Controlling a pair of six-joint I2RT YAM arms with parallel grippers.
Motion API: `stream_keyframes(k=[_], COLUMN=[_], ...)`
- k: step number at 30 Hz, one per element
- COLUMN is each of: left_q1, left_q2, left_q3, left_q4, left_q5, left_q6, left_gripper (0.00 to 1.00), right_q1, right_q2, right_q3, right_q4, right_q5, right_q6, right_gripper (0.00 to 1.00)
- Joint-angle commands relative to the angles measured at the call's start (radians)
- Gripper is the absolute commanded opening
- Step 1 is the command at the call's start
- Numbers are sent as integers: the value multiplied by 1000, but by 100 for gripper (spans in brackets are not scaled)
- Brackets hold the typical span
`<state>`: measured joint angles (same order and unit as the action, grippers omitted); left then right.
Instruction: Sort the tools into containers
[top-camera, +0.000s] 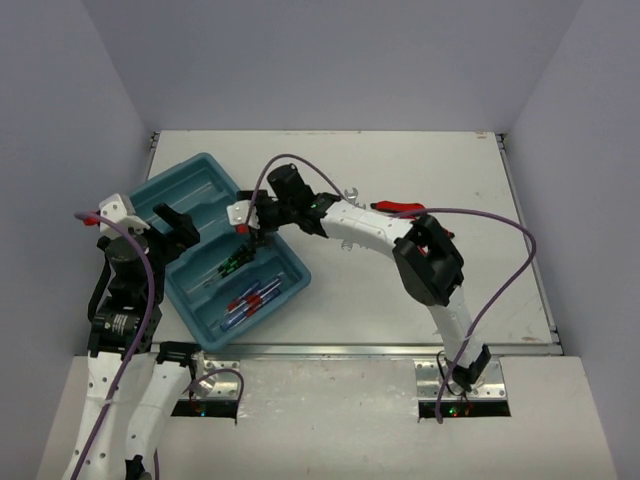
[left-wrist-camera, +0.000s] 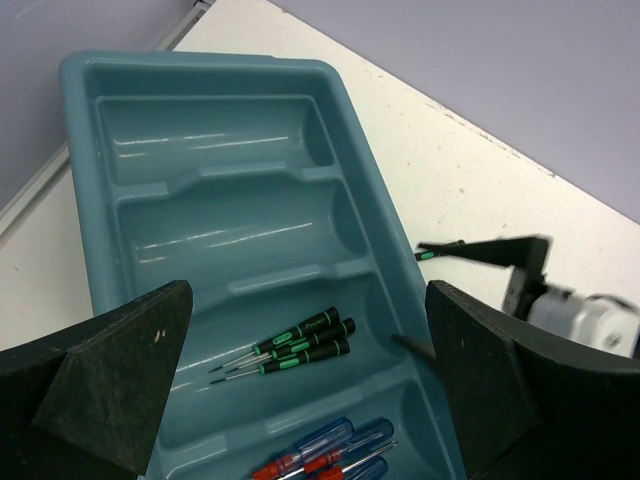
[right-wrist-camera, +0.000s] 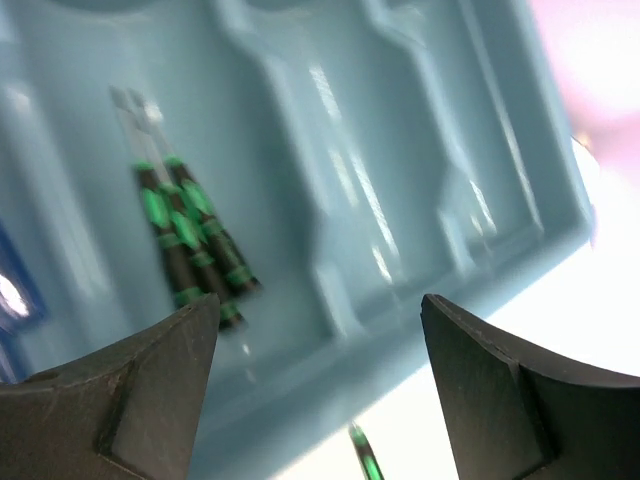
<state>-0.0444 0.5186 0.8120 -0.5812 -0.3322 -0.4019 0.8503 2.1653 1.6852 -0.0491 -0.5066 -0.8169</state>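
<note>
The left jaws and the right jaws are spread, empty. 3 green screwdrivers (left-wrist-camera: 300, 345) are seen inside the tray (left-wrist-camera: 200, 150); another screwdriver (right-wrist-camera: 366, 465) is seen just outside its rim, so it may be left on the desk (top-camera: 420, 170).

One teal tray (left-wrist-camera: 200, 62), split into four long compartments. Three black-handled screwdrivers (left-wrist-camera: 300, 345) lie together in it, and a fourth black-handled screwdriver (left-wrist-camera: 440, 252) shows by its rim. Blue-and-red screwdrivers (left-wrist-camera: 335, 440): three, I think, though the frame edge cuts them. A few red utility knives. Two silver wrenches (top-camera: 349, 195).
</note>
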Motion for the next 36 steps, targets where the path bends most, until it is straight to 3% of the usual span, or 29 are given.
stream_keyframes(k=[1, 5, 10, 12, 14, 18, 21, 29, 36], left_q1=[12, 11, 11, 9, -23, -232, -287, -313, -313], left_q2=[-1, 10, 95, 222, 359, 667, 955, 1509, 1806], left_q3=[30, 23, 8, 44, 104, 412, 632, 988, 1191], left_q4=[29, 34, 105, 107, 103, 26, -91, -102, -147], left_q5=[9, 30, 200, 309, 405, 208, 168, 237, 263], left_q6=[-3, 1, 60, 76, 65, 117, 199, 475, 539], left_gripper=[100, 100, 100, 100, 100, 100, 100, 100, 96], right_q1=[-166, -265, -324, -326, -332, -364, -377, -395, -395], right_q2=[-54, -9, -62, -206, -324, -567, -740, -1307, -1432], right_q3=[79, 116, 3, -201, -324, -450, -580, -941, -1055], right_q4=[8, -45, 52, 237, 334, 125, -24, -130, -154], right_q5=[-93, -181, -109, 89, 329, 557, 605, 649, 587], right_q6=[87, 158, 384, 523, 632, 933, 1041, 1259, 1236], right_gripper=[81, 79, 78, 99, 99, 99, 99, 99, 99])
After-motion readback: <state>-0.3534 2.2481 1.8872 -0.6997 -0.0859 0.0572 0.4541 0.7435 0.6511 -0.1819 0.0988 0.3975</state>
